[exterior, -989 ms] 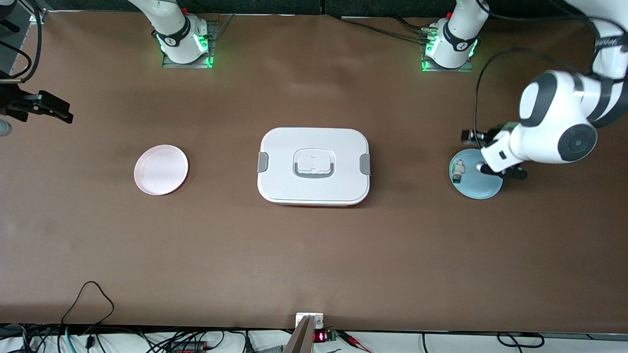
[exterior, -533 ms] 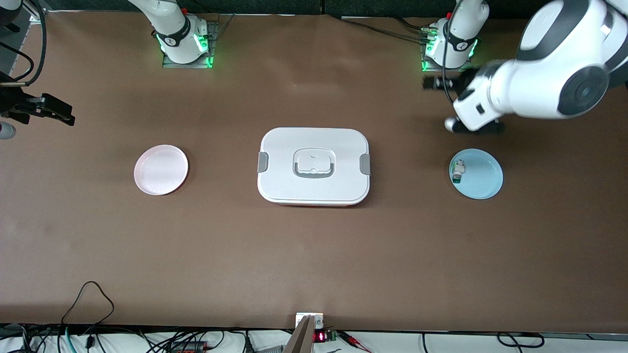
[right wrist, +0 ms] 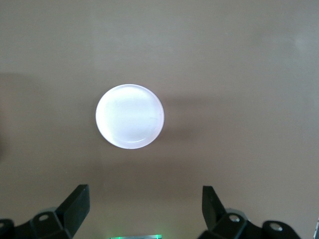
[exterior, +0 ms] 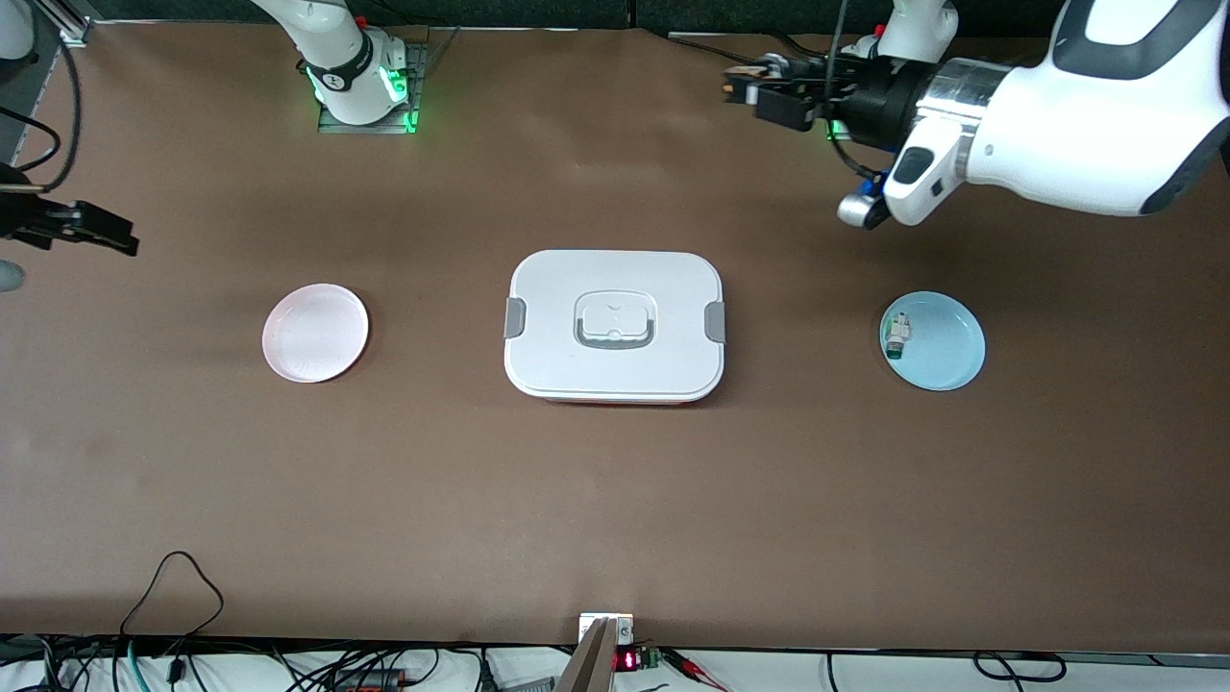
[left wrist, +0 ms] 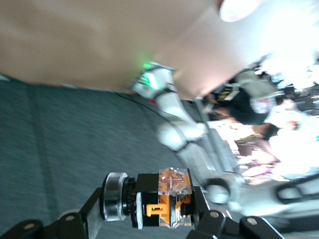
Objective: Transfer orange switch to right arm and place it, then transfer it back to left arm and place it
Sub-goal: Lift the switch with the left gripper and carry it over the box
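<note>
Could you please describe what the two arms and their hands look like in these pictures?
Both arms are bulky glossy white with dark grey joint panels. The left arm has a silver wrist ring and black cable. Green lights glow at both bases. The left hand and right hand are black, with bolted fingers.

A round, pale pink plate is lying flat on the brown table — bare, with a faint shadow beside it. The right gripper is hanging above the table, its two black fingers standing wide apart — nothing between them.
</note>
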`<state>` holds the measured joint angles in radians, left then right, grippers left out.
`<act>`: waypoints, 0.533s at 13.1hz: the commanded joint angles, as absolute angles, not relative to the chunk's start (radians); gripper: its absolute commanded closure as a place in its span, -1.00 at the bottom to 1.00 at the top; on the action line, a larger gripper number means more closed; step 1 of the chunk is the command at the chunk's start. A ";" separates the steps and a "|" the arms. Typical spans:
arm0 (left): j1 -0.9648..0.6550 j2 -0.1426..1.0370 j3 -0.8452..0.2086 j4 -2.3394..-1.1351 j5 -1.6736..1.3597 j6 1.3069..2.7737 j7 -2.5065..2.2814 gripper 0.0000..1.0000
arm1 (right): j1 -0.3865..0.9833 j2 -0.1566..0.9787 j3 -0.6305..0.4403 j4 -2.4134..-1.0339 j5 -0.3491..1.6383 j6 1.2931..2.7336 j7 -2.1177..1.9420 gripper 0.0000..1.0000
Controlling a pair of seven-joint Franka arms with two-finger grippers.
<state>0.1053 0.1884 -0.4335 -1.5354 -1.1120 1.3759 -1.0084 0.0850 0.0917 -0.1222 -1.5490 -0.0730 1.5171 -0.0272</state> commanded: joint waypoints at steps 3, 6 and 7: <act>-0.046 0.297 -0.446 -1.508 -1.271 1.656 -1.251 0.75 | 0.113 0.109 -0.120 -1.552 -0.066 1.471 -0.038 -1.00; -0.112 0.339 -0.445 -1.505 -1.396 1.840 -1.305 0.75 | 0.162 0.124 -0.120 -1.549 -0.009 1.471 -0.038 -1.00; -0.124 0.348 -0.445 -1.503 -1.402 1.871 -1.322 0.75 | 0.179 0.136 -0.120 -1.549 0.033 1.476 -0.037 -1.00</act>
